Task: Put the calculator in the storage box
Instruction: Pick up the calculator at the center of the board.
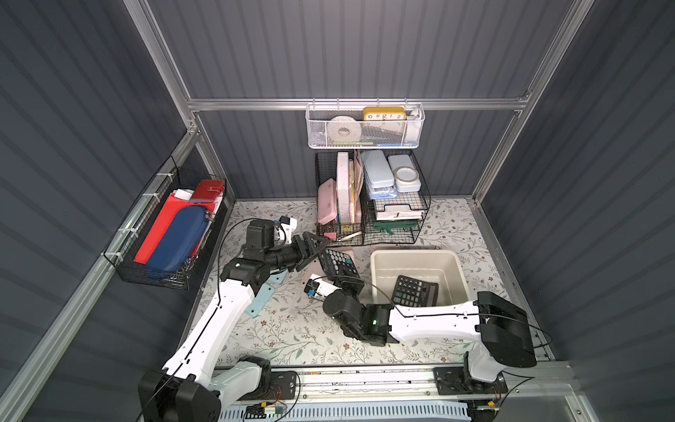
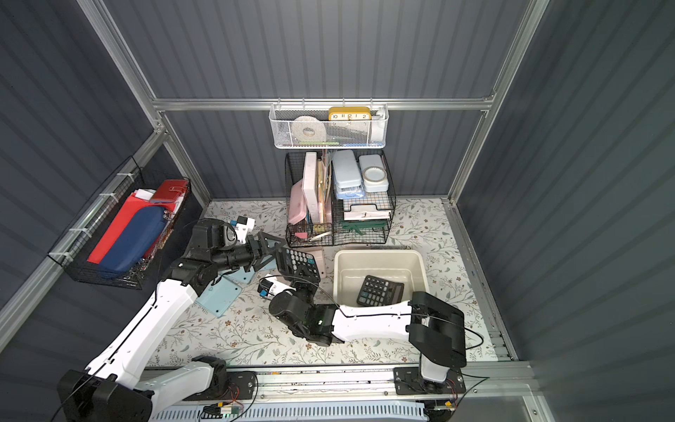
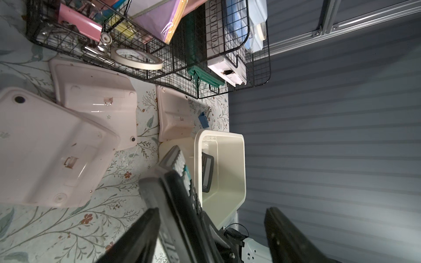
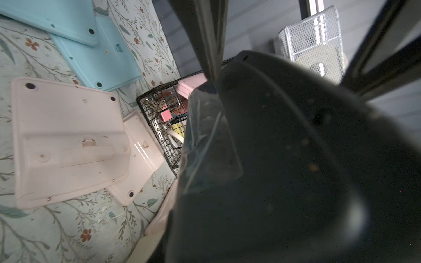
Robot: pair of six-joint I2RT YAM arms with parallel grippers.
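Note:
A black calculator hangs tilted above the table, just left of the storage box. My right gripper is shut on its lower edge from below. In the right wrist view the calculator's dark back fills much of the picture and hides the fingers. My left gripper straddles the calculator's left edge with its jaws apart; one finger lies against it, the other stands clear. The cream storage box holds another black calculator.
Pink calculators and light blue ones lie face down on the floral table. Black wire-grid baskets stand behind the box, below a white mesh basket. Another black basket hangs on the left wall.

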